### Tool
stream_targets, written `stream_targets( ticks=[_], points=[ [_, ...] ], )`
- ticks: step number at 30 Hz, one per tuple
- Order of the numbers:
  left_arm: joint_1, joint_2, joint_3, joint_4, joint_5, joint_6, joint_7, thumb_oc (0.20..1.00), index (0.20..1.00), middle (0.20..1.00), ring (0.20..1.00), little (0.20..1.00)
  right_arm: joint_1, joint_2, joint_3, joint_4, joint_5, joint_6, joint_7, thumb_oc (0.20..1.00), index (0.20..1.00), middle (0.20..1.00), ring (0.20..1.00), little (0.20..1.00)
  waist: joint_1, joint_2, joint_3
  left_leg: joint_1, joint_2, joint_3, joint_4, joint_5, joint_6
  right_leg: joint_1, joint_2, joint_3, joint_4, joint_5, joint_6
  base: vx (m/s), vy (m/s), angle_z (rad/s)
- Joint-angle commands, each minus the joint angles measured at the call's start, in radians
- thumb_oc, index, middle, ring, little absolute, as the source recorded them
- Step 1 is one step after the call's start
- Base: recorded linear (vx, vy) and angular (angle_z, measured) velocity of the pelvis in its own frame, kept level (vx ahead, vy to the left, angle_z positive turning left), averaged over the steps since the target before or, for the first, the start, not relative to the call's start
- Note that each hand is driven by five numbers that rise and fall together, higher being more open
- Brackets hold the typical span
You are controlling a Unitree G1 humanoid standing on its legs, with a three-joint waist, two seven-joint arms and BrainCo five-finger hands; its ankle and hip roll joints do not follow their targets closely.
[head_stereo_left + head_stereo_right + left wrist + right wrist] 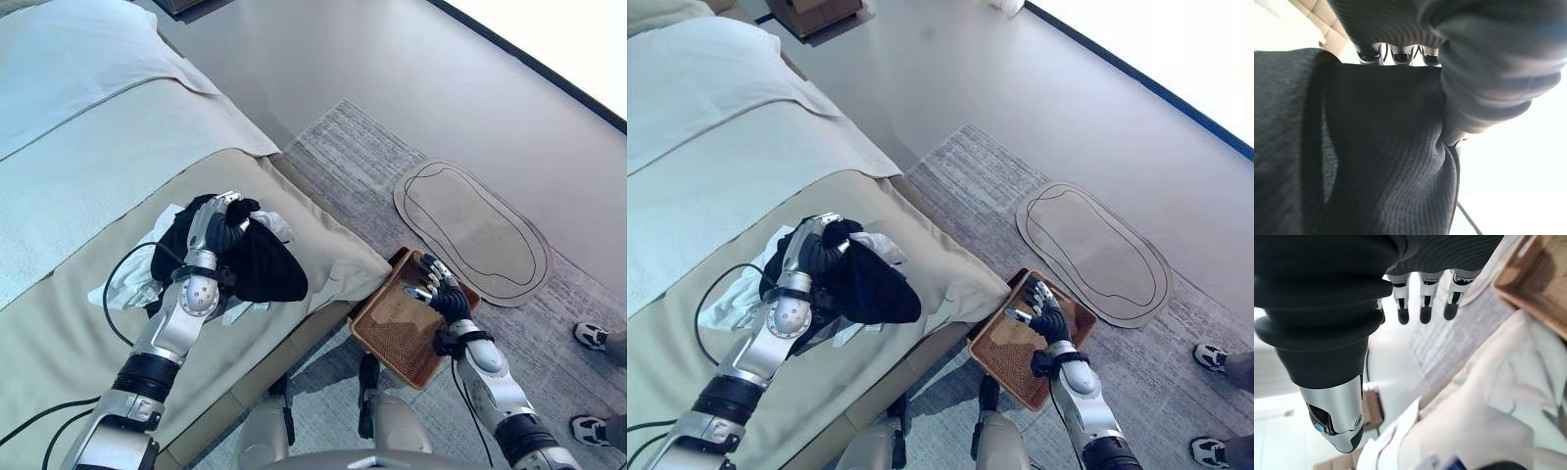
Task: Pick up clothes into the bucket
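While the left hand is curled round a black garment, that garment hangs from its grasp in a dark, ribbed, bunched fold just above the beige bed, close to the mattress edge. One white garment lies crumpled on the bed beneath and beside the black one, partly covered by it and by the left arm, so its full outline cannot be made out. One brown woven bucket stands on the grey rug just beside the bed; its right rim is partly masked by the right hand, which hovers over it with fingers straight and apart, holding nothing. Two shoes of a person show at the frame edge, cut off above the ankle. One oval mat lies beyond the bucket.
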Motion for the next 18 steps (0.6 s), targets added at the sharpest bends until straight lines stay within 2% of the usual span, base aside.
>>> stream_targets(
  ticks=[1,10,13,18],
  points=[
    [-0.055,-0.005,0.029,0.056,-0.057,-0.074,0.031,1.0,1.0,1.0,1.0,1.0,0.015,0.006,-0.019,-0.034,-0.013,-0.022,0.007,1.0,1.0,1.0,1.0,1.0,-0.009,-0.033,-0.042,-0.042,0.03,0.017,0.07,-0.044,-0.023,0.029,-0.092,-0.017,-0.053,0.084,0.07,0.01,0.007,-0.03],
    [-0.003,-0.01,0.055,0.136,-0.079,-0.062,0.037,1.0,1.0,1.0,1.0,1.0,0.024,0.009,-0.031,-0.049,-0.001,-0.025,0.006,1.0,1.0,1.0,1.0,1.0,-0.011,-0.039,-0.039,-0.067,0.028,0.022,0.093,-0.049,-0.019,0.015,-0.094,-0.01,-0.047,0.083,0.069,0.0,0.006,-0.05],
    [0.059,-0.036,0.109,0.184,-0.158,-0.09,0.082,1.0,1.0,1.0,1.0,1.0,0.034,0.01,-0.036,-0.057,0.012,-0.036,0.0,1.0,1.0,1.0,1.0,1.0,-0.005,-0.04,-0.021,-0.083,0.023,0.02,0.106,-0.052,-0.015,-0.002,-0.1,-0.007,-0.026,0.076,0.068,-0.02,0.014,-0.05],
    [0.112,-0.058,0.137,0.284,-0.251,-0.138,0.137,1.0,1.0,1.0,1.0,1.0,0.049,0.01,-0.033,-0.063,0.032,-0.059,-0.012,1.0,1.0,1.0,1.0,1.0,0.002,-0.042,0.021,-0.118,0.015,0.017,0.136,-0.055,-0.004,-0.049,-0.117,0.003,0.045,0.051,0.067,-0.05,0.022,-0.02]
  ],
)
